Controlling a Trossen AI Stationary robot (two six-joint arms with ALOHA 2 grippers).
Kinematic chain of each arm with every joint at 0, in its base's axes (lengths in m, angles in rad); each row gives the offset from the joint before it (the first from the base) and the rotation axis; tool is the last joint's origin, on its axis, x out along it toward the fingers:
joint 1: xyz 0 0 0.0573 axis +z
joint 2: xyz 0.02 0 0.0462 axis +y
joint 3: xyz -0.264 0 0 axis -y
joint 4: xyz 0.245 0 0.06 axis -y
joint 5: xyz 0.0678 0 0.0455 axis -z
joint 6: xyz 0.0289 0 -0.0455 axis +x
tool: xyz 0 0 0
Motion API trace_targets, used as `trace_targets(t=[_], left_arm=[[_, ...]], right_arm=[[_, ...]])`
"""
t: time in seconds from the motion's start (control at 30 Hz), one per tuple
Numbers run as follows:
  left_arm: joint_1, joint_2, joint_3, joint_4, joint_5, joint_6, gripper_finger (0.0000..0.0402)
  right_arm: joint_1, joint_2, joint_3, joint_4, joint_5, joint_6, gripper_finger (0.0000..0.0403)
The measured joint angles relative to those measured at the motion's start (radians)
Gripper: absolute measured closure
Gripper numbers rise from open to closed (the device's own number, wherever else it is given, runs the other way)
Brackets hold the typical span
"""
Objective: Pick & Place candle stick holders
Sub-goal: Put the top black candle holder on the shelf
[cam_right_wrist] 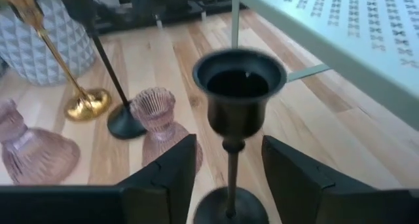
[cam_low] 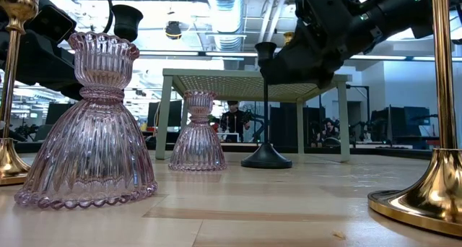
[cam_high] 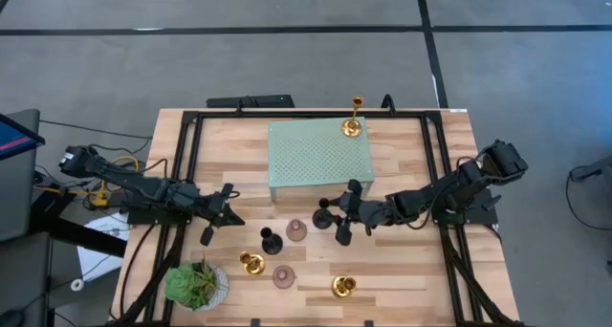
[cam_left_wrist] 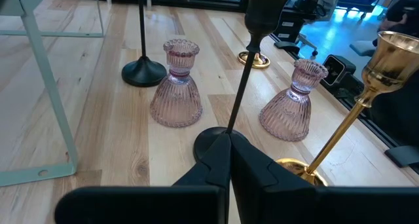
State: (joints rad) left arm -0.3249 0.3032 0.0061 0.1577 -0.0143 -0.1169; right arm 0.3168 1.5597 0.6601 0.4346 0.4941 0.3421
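Your right gripper is parked right on the black holder that stands just in front of the pale green platform. In the right wrist view its fingers are spread, one on each side of the slim stem, with gaps showing on both sides, so nothing is pinched yet. The holder's long axis is straight up and down and the stem sits roughly centred in the gap, so the next move looks like a plain squeeze, then a lift. From the low view I can't quite tell how high on the stem the fingers sit, so check that before you close.

The left gripper hangs over the table's left part with its fingers together, holding nothing. The second black holder stands right ahead of it, so that arm is nearer to that one, while the right arm owns the one by the platform.

The rest:
- one gold holder is already up on the platform's far right corner
- a pink holder is just beside your target, so mind it on the way up
- a second pink one and two more gold ones are nearer the front edge
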Motion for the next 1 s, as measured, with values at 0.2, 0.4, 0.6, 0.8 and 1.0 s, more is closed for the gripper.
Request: trace_targets(t=[0.2, 0.4, 0.6, 0.8, 1.0], left_arm=[[0.000, 0.000, 0.000, 0.000, 0.000, 0.000, 0.0394], [0.000, 0.005, 0.000, 0.000, 0.000, 0.000, 0.0394], [0.000, 0.033, 0.000, 0.000, 0.000, 0.000, 0.0394], [0.000, 0.067, 0.000, 0.000, 0.000, 0.000, 0.0394], [0.000, 0.079, 0.000, 0.000, -0.019, 0.000, 0.0394]], right_arm=[[0.000, 0.068, -0.001, 0.087, -0.001, 0.004, 0.0271], [0.000, 0.204, 0.061, 0.100, -0.005, -0.024, 0.0284], [0.001, 0.226, 0.116, 0.081, -0.006, -0.065, 0.0320], [0.008, 0.185, 0.125, 0.002, -0.002, -0.064, 0.0390], [0.022, 0.095, 0.125, -0.091, 0.001, -0.038, 0.0396]])
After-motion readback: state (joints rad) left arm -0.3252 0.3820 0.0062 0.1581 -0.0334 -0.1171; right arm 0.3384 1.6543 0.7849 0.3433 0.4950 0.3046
